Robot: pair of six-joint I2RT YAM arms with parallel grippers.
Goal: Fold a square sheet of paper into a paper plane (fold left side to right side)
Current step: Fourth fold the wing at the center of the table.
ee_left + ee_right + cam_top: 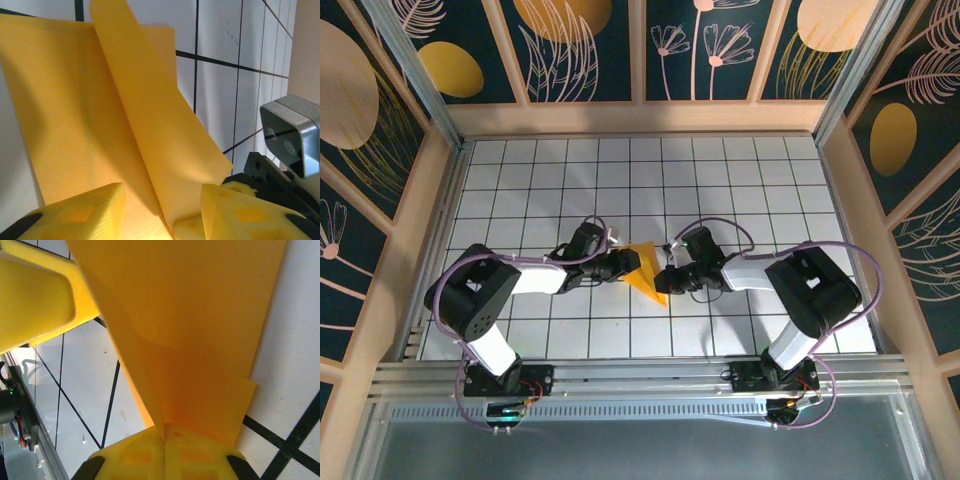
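Note:
The orange-yellow square sheet of paper (645, 270) lies mid-table, folded into a pointed wedge between both grippers. In the left wrist view the paper (75, 100) has one flap curling up off the layer beneath. My left gripper (162, 189) is open, its yellow fingers (85, 212) standing apart on either side of that raised flap. In the top view it (628, 266) sits at the paper's left edge. My right gripper (165, 432) is shut on the paper (190, 315), pinching a crease where the layers meet. It (668, 277) holds the paper's right edge.
The white grid table (740, 180) is boxed in by wooden walls (640, 115) at the back and sides, with a metal rail (640, 375) at the near edge. The right wrist's grey camera housing (290, 135) is close to my left fingers. A left finger (35, 300) looms beside the paper.

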